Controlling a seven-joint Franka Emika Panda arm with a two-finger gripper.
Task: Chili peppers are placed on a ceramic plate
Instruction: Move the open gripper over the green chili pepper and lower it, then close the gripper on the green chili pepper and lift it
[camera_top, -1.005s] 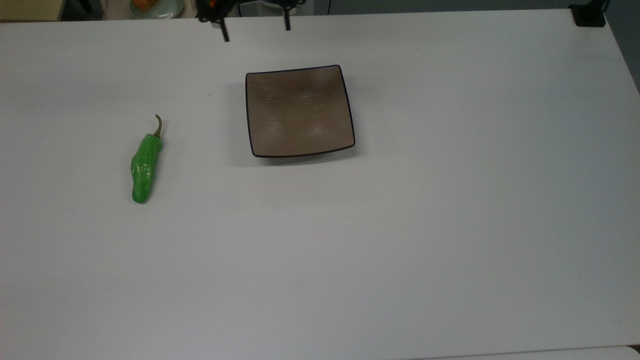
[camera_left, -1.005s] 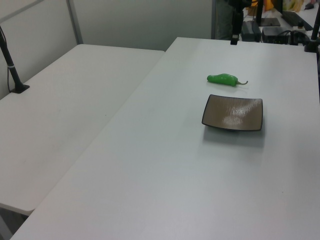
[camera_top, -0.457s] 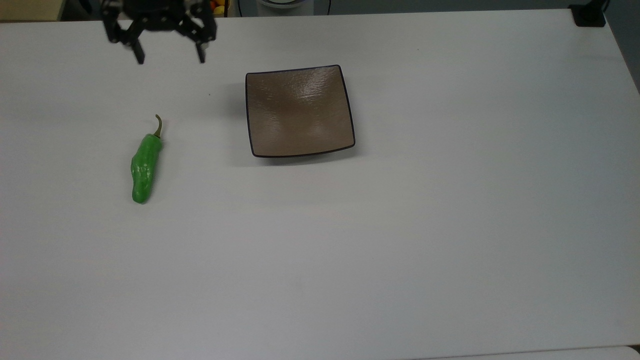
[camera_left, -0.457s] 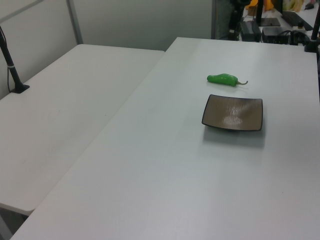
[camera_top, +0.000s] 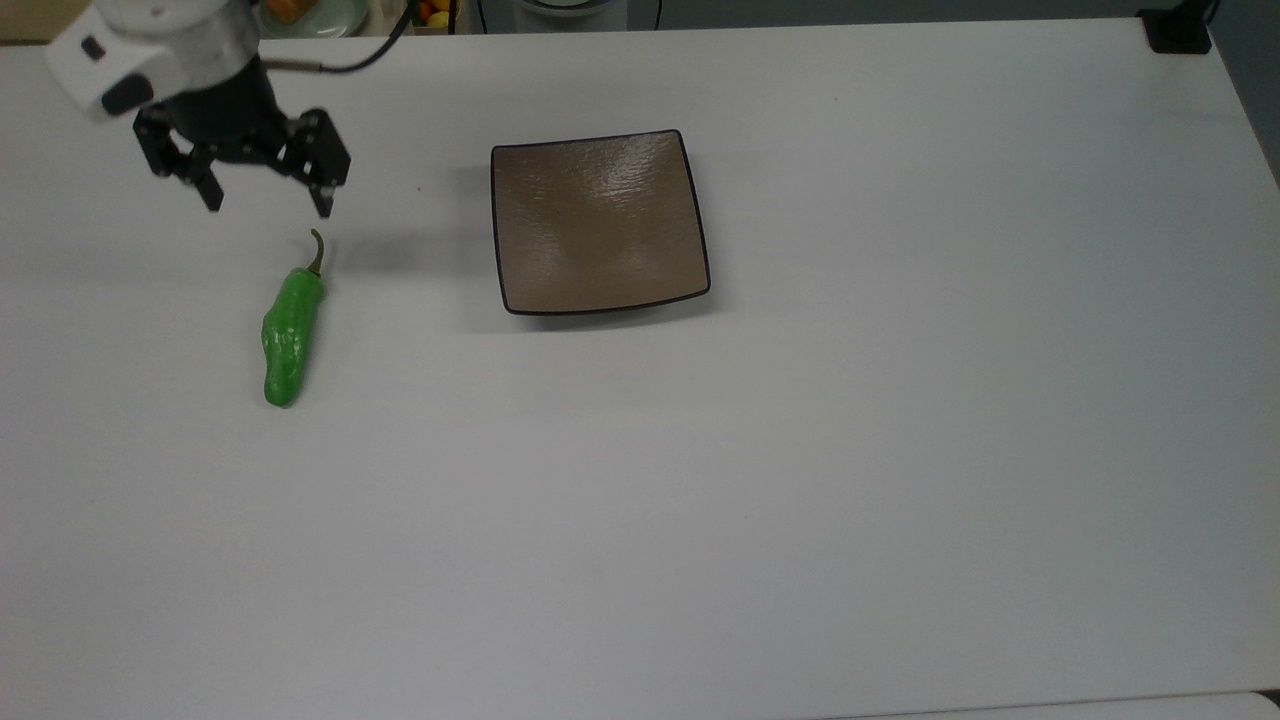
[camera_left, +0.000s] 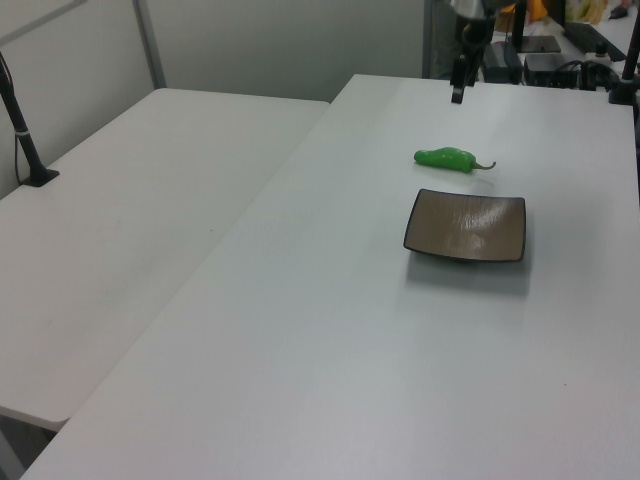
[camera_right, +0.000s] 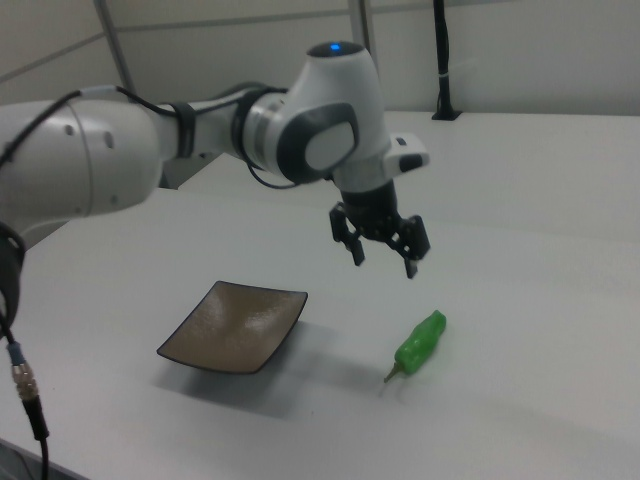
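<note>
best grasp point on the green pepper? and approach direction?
Take the chili pepper at mid-body, coming straight down from above with the gripper fingers across its short width. It lies flat on the table, long axis roughly top-to-bottom in the top view. Its stem is thin and curved, probably too slight to hold.

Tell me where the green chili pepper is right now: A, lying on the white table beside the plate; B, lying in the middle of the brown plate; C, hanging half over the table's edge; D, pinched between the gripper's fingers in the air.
A: the chili pepper lies flat on the white table, apart from the empty ceramic plate, while the open gripper hangs above the pepper's stem end holding nothing.
</note>
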